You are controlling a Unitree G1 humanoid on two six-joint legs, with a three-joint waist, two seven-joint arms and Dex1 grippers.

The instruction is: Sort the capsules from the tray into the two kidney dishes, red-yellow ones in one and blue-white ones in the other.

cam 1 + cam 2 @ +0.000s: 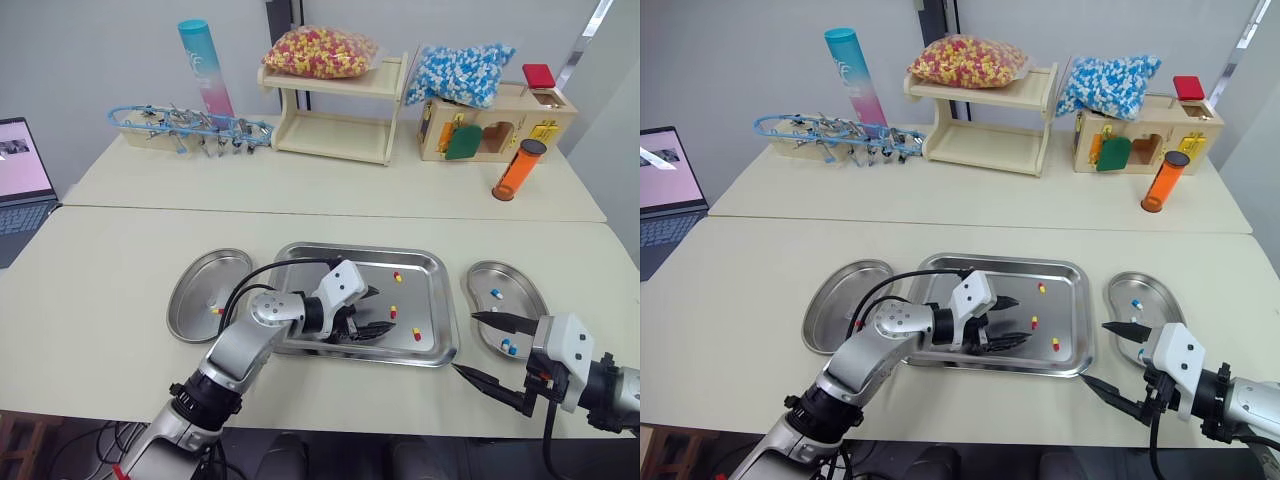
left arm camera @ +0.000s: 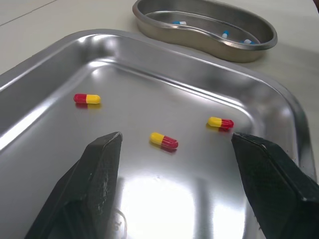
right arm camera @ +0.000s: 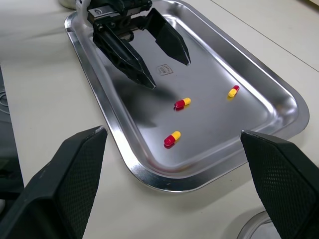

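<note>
On tray [image 1: 330, 247], capsule [image 2: 163, 141]: red-yellow, just below centre frame, long axis running finger to finger.
Left gripper [image 1: 387, 309]: fingers apart, tips flanking it; the nearer arm.
Right gripper [image 1: 464, 342]: fingers apart, lower right, off tray.

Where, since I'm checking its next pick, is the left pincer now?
In the left eye view, the left pincer is open over the tray, right of centre, a red-yellow capsule between its fingertips, left of the right kidney dish.

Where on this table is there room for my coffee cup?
Free: the wide strip of table between the tray and the wooden shelf, and the patch between the laptop and the left dish. Crowded: the back edge, and near the tray, with the left tool and right tool.
</note>
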